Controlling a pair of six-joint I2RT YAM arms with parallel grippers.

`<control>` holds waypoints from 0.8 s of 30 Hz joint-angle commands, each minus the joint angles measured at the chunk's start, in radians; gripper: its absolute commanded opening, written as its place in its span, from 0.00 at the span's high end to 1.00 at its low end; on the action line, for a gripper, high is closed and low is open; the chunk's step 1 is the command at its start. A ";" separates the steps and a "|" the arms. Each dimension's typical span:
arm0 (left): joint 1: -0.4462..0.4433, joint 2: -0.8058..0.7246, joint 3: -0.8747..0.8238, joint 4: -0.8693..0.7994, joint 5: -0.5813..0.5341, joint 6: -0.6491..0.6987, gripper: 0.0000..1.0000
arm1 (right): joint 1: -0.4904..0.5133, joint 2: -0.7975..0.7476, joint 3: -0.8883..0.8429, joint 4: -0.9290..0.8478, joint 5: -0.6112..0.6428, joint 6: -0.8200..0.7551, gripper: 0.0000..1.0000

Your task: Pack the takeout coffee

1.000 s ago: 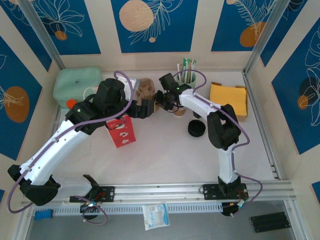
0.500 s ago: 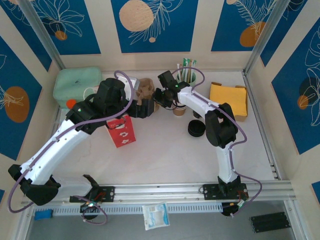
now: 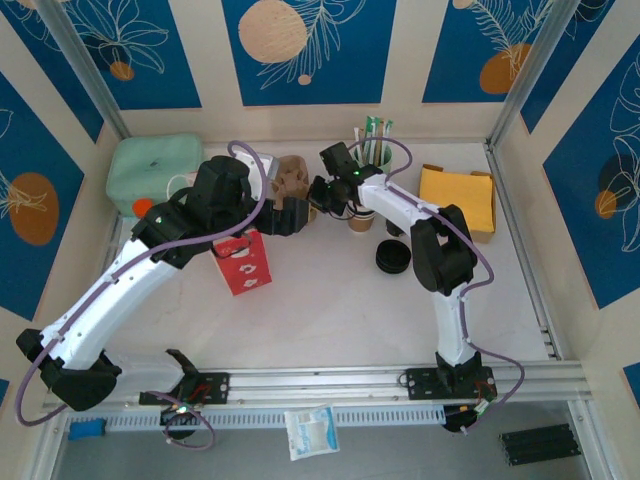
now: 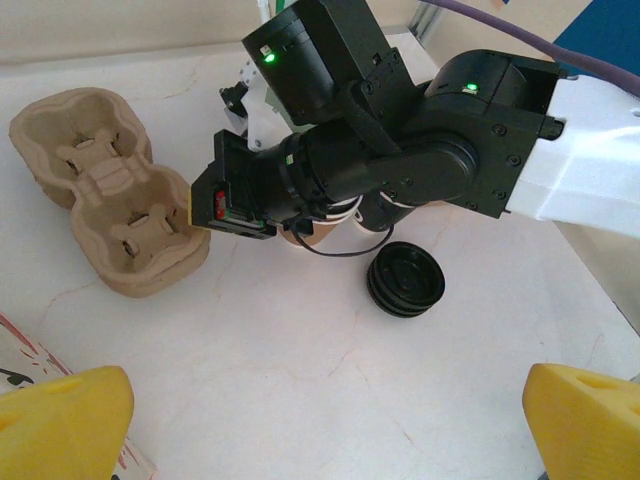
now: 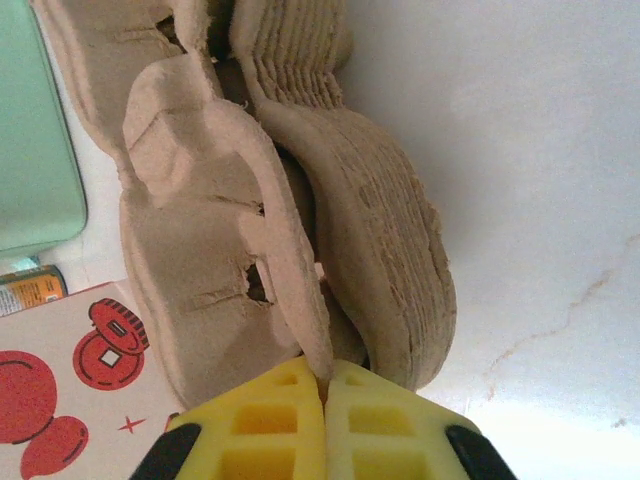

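Both right jaws tight on cup-carrier (image 5: 200, 260) rim

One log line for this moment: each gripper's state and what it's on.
right gripper: shut on rim of top pulp carrier | left gripper: open, empty, above table | carrier stack: under pinched carrier

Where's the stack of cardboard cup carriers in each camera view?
Top external: cup carriers at back centre.
Left wrist: cup carriers at upper left.
Right wrist: cup carriers close up, centre.
Shared landmark: the right gripper, shut on the top carrier's edge.
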 commanded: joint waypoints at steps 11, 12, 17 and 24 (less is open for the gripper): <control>0.012 0.006 0.000 0.015 -0.006 -0.018 0.01 | -0.052 -0.080 0.062 0.047 -0.139 -0.003 1.00; 0.011 0.008 0.000 0.015 -0.007 -0.018 0.01 | -0.054 -0.085 0.070 0.046 -0.145 -0.004 1.00; 0.011 0.011 0.000 0.022 -0.009 -0.038 0.01 | -0.061 -0.120 0.076 0.047 -0.169 -0.017 1.00; 0.012 -0.004 0.000 0.023 -0.016 -0.064 0.01 | -0.065 -0.215 0.016 0.063 -0.196 -0.030 1.00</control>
